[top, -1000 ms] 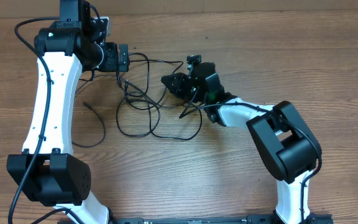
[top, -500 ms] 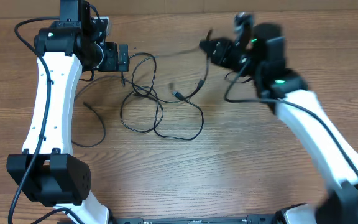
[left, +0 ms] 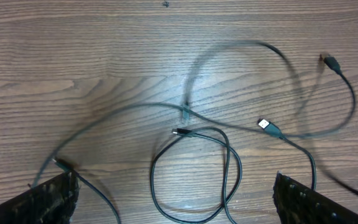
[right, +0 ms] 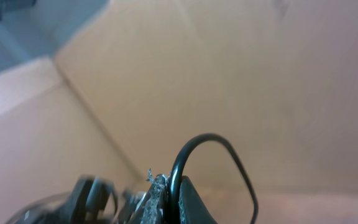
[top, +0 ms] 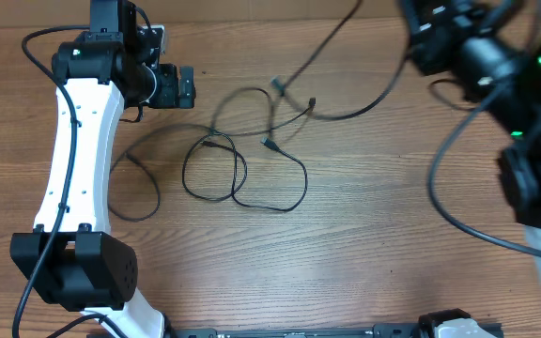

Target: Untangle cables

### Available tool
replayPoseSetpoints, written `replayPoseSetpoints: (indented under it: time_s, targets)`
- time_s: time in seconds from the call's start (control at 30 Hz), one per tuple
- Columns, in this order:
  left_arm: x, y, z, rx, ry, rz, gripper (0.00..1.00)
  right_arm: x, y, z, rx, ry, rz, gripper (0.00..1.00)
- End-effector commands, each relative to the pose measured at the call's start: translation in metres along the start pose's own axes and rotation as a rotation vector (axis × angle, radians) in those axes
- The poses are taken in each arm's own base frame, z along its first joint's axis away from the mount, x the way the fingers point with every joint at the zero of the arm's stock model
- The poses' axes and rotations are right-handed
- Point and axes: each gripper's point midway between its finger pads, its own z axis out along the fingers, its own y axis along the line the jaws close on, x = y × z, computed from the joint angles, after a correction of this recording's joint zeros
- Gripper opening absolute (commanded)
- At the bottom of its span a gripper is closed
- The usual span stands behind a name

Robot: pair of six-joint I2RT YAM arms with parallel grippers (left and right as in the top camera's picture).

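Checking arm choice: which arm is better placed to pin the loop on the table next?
Left, likely: the left tool is open near the loop; the right tool is raised, shut on a cable.

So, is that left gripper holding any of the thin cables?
No, the left gripper hangs wide open above the cables, clamping nothing.

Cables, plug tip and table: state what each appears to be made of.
Cables: thin, limp loops in matte black, probably a rubber or plastic sheath. Plug tip: bright and silvery, likely metal, on a dark moulded body. Table: brown grain lines with a dull sheen, wood or wood-look laminate; cannot tell which.
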Motion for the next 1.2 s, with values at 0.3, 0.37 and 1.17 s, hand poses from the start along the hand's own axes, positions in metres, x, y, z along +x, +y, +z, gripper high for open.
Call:
replayPoseSetpoints:
  time_s: [0.3, 0.37, 1.17]
  targets:
    - [-0.006, 0.002, -0.004, -0.007, -0.017, -0.022, 0.99, -0.149, 0.018, -0.105, 0.136, -0.431, -0.198, 0.04]
    - [-0.006, 0.002, -0.004, -0.007, -0.017, -0.022, 0.99, -0.167, 0.023, -0.123, 0.158, -0.496, -0.235, 0.04]
    - [-0.006, 0.002, -0.004, -0.008, -0.017, -0.022, 1.00, -0.138, -0.152, -0.146, 0.696, -0.174, -0.285, 0.04]
